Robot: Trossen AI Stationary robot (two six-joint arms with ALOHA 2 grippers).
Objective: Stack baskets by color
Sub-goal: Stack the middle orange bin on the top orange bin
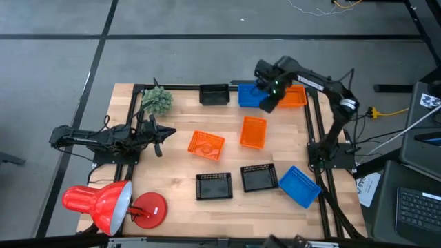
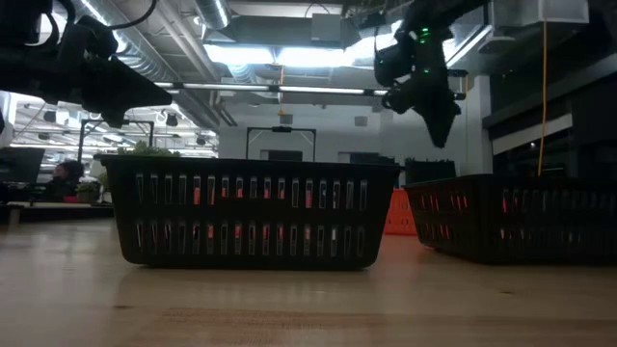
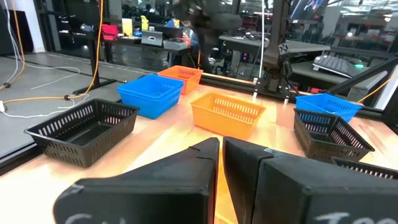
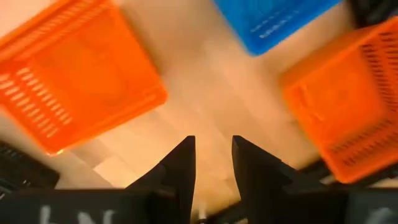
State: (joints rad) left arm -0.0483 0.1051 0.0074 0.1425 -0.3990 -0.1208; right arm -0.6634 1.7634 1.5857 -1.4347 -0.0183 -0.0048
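I am running the right gripper (image 1: pixel 267 103) in the upper right of the high view, where it is hanging above the blue basket (image 1: pixel 251 95) at the table's far edge. In the right wrist view its two fingers (image 4: pixel 180 163) are standing parted by a narrow gap with bare wood showing between them; they are gripping nothing and touching nothing. In the low view this gripper (image 2: pixel 445 130) is showing at the upper right, well clear of the table.

The left gripper (image 1: pixel 158 141) is waiting at the left of the high view, pointing toward the centre of the table. In the left wrist view its fingers (image 3: pixel 205 163) are sitting almost together with only a thin slit between them, and they are holding nothing.

Basket positions in the high view:
- An orange basket (image 1: pixel 295 96) is lying just right of the blue one, at the top right.
- A black basket (image 1: pixel 214 94) is sitting at the top centre.
- A second orange basket (image 1: pixel 253 132) is lying in the middle, slightly right.
- A third orange basket (image 1: pixel 206 145) is lying at the centre, tilted.
- Two black baskets (image 1: pixel 213 186) (image 1: pixel 259 178) are sitting side by side at the lower centre.
- A second blue basket (image 1: pixel 299 185) is lying at the lower right, turned at an angle.

A red desk lamp (image 1: pixel 103 204) is occupying the lower left, and a green plant ball (image 1: pixel 157 100) is sitting at the upper left of the table.
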